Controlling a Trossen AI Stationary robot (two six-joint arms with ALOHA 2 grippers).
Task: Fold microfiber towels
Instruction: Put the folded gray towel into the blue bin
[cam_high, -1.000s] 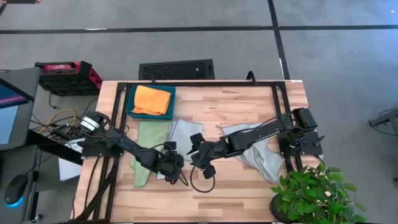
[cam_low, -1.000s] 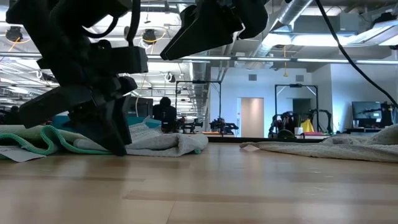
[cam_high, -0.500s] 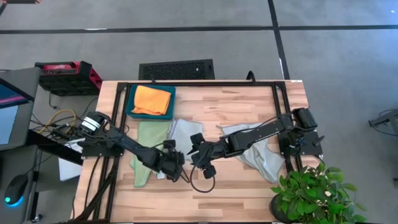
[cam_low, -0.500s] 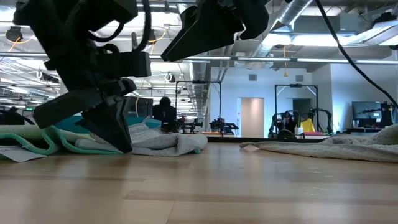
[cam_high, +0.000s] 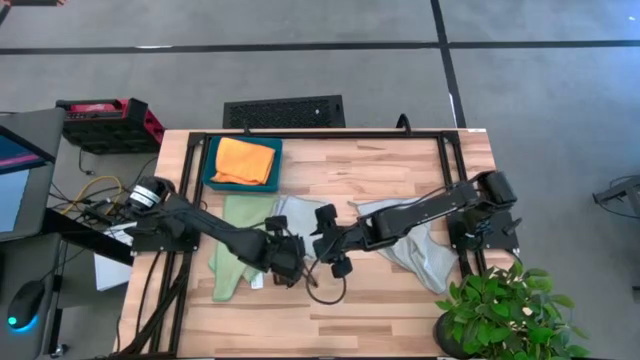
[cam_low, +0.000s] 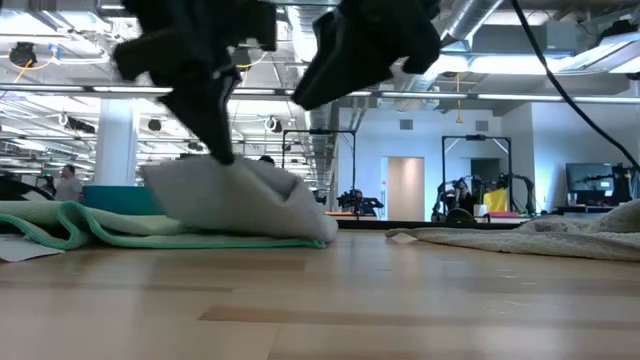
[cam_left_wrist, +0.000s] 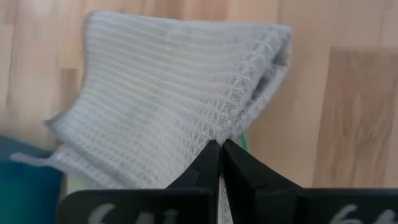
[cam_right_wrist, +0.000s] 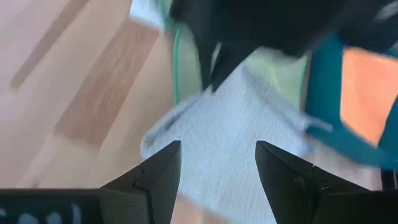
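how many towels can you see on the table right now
4. A thin orange microfibre towel lies in the dark teal tray; a light green one at the left; a pale grey one pinched by the left claw; another pale grey one at the right. More may be hidden.

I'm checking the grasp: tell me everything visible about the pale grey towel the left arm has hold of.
The pale grey microfiber towel is a thin, soft, ribbed-knit cloth. The left gripper has its jaws shut on one edge and holds it raised; the rest drapes down onto the light green towel and the wooden table. The open right gripper hovers over it.
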